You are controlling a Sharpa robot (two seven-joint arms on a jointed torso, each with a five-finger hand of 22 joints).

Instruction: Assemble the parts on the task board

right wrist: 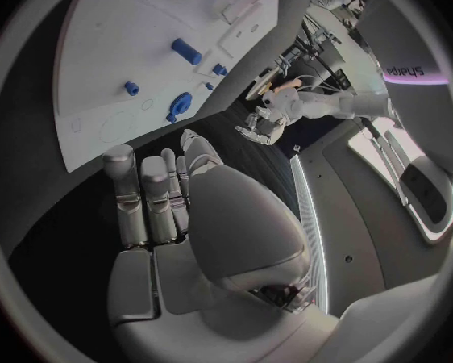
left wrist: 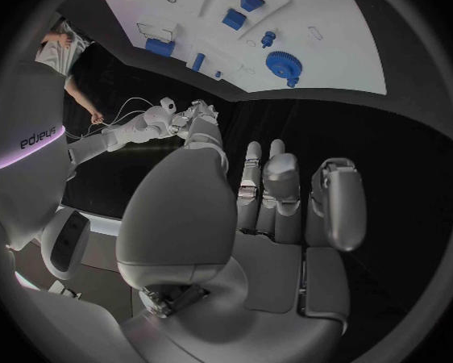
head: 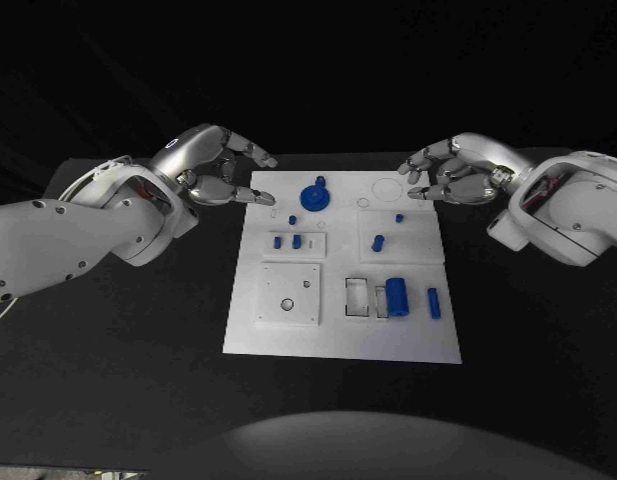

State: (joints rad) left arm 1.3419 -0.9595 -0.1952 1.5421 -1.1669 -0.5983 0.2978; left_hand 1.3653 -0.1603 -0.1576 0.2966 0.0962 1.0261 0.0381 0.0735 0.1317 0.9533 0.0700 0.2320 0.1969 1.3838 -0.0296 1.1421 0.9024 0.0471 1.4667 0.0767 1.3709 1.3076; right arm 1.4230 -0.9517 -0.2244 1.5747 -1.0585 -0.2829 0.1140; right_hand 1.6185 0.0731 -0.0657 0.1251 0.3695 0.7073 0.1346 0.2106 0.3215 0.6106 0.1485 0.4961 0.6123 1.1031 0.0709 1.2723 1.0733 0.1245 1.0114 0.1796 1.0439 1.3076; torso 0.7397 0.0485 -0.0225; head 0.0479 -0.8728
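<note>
Pre-grasp stage: left hand (head: 219, 165) and right hand (head: 457, 170) empty, fingers loosely apart, flanking task board (head: 340, 340); next, right hand reaching for small blue peg on right plate.

I see the task board (head: 344, 335) mid-table (head: 106, 380), the gear (head: 315, 193) at its far end, the cylinder (head: 396, 297) nearer me, my left hand (head: 219, 165) and right hand (head: 455, 170) flanking the far corners.
</note>
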